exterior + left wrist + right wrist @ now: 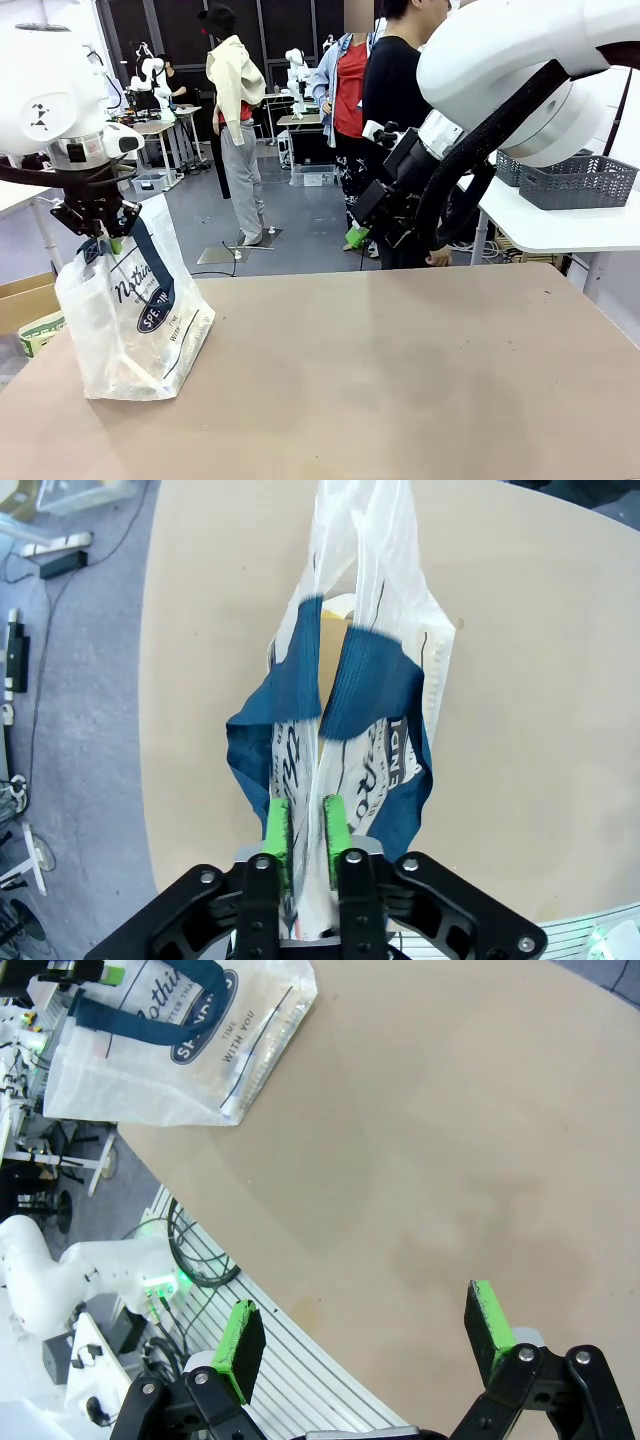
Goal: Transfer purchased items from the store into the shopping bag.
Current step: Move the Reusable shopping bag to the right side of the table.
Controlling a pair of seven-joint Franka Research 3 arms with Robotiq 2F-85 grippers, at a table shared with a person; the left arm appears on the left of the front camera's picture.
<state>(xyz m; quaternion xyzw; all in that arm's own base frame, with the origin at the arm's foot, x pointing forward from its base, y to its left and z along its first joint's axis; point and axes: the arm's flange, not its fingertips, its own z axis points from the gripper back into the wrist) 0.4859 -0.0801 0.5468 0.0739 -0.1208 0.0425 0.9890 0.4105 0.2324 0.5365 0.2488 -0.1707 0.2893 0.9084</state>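
Right gripper [365,1335] raised above table [400,380], jaws spread wide, nothing held. Shopping bag [135,310] upright near table's left edge. Left gripper [305,830] opening around bag's white top edge.

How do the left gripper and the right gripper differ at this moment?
The left gripper has its fingers close together around the shopping bag top; the right gripper has its fingers spread wide with nothing between them. The left points down at the bag, the right hangs above bare table. Both have green pads.
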